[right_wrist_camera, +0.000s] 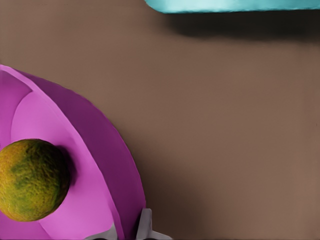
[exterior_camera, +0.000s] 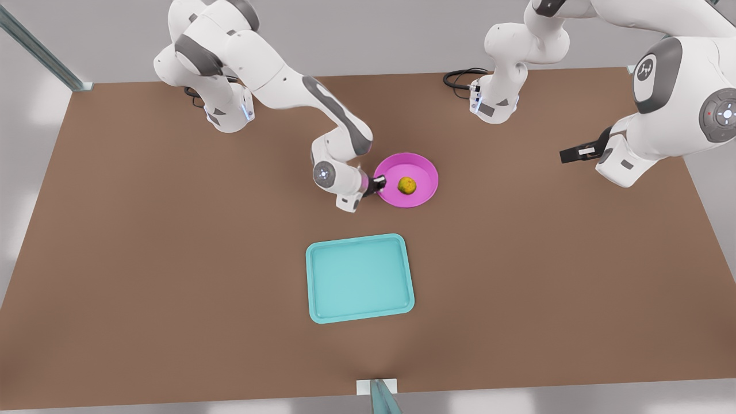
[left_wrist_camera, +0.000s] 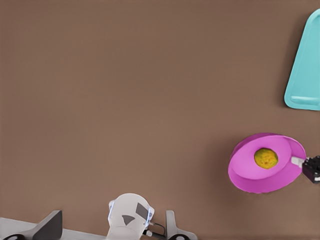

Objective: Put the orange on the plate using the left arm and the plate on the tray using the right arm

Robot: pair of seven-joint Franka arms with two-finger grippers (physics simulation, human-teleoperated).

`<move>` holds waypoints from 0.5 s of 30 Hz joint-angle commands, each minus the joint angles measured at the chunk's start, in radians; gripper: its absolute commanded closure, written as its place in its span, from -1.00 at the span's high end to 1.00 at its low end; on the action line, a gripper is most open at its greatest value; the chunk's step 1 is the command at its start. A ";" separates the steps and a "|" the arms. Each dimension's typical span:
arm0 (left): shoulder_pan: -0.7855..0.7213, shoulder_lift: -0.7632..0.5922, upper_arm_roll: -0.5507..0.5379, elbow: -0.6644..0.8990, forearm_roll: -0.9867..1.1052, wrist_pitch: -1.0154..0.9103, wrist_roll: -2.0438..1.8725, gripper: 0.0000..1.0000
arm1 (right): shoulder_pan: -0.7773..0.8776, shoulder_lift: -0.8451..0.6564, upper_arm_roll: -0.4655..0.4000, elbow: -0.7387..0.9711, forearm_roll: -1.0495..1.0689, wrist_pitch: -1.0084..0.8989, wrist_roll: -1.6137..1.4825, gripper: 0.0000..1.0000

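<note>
On the plate (exterior_camera: 422, 172), the orange (exterior_camera: 407, 185); right end effector (exterior_camera: 379, 184) pinching its rim, left end effector (exterior_camera: 569, 154) aloft, grip unclear.

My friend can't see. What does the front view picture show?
A small orange sits in a pink plate on a brown table. The right gripper grips the plate's rim on the front view's left. A teal tray lies nearer; the left gripper waits far off.
</note>
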 commanded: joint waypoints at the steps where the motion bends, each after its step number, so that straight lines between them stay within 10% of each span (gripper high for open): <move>1: 0.000 -0.002 0.000 0.002 0.002 -0.001 -0.004 1.00 | -0.005 0.002 -0.025 0.033 -0.007 -0.002 0.015 -0.57; 15: 0.000 0.000 0.002 -0.001 0.000 -0.008 -0.002 1.00 | -0.287 0.138 -0.100 0.287 -0.010 -0.002 0.008 -0.57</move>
